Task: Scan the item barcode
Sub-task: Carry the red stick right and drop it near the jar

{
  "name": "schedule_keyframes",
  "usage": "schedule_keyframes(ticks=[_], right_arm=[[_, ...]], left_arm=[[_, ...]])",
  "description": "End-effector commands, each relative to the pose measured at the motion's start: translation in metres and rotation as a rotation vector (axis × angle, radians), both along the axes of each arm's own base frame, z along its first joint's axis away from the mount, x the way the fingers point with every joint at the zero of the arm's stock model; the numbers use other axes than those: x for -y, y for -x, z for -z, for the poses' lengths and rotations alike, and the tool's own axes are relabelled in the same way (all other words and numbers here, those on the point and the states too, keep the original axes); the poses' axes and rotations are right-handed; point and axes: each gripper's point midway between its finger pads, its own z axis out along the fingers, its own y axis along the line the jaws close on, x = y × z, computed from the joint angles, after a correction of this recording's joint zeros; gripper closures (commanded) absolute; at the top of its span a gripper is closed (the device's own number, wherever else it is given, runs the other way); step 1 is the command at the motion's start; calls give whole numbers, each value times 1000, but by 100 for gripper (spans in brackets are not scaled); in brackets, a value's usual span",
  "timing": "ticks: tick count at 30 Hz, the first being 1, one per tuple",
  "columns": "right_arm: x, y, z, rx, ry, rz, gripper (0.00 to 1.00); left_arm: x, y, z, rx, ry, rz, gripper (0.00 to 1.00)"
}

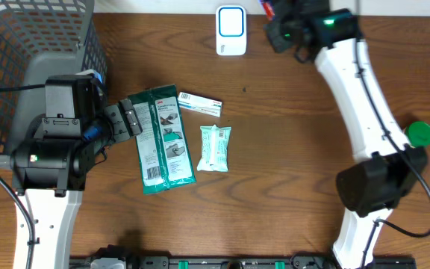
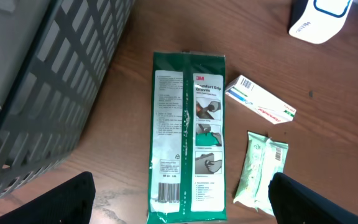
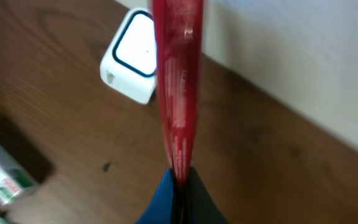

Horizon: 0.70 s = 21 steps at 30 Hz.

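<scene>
We judge scan underway: right end effector (image 3: 179,179) pinches thin red glossy packet (image 3: 176,81) beside white blue-rimmed scanner box (image 3: 126,53), far side. Left end effector (image 2: 182,202) wide open, empty; green glove pack (image 2: 188,137) waits.

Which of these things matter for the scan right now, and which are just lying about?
In the job: red packet, right gripper shut on it, white scanner.
Lying about: green glove pack, small white box, wipes pack, grey basket, green round object.

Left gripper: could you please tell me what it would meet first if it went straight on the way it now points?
The green pack, lying flat just ahead of the left gripper's open fingers; how high the gripper sits above it is unclear.
</scene>
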Motion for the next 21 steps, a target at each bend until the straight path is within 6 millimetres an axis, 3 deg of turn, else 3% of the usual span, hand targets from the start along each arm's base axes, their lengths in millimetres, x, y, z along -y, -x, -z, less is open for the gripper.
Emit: schedule_keyframes(ticks=[1, 2, 4, 6, 13, 21], right_arm=[[34, 15, -3, -132, -218, 140, 99], [42, 17, 0, -152, -230, 172, 99], [101, 26, 26, -283, -279, 390, 99], [134, 34, 45, -362, -305, 516, 99], [207, 58, 109, -491, -343, 763, 99], [290, 81, 188, -444, -318, 1072, 99]], left_arm=[[-2, -1, -3, 7, -19, 9, 10], [-2, -1, -3, 7, -19, 9, 10], [-2, -1, -3, 7, -19, 9, 10], [-2, -1, -3, 8, -19, 9, 10], [-2, -1, -3, 7, -19, 9, 10], [-2, -1, -3, 7, -19, 9, 10]])
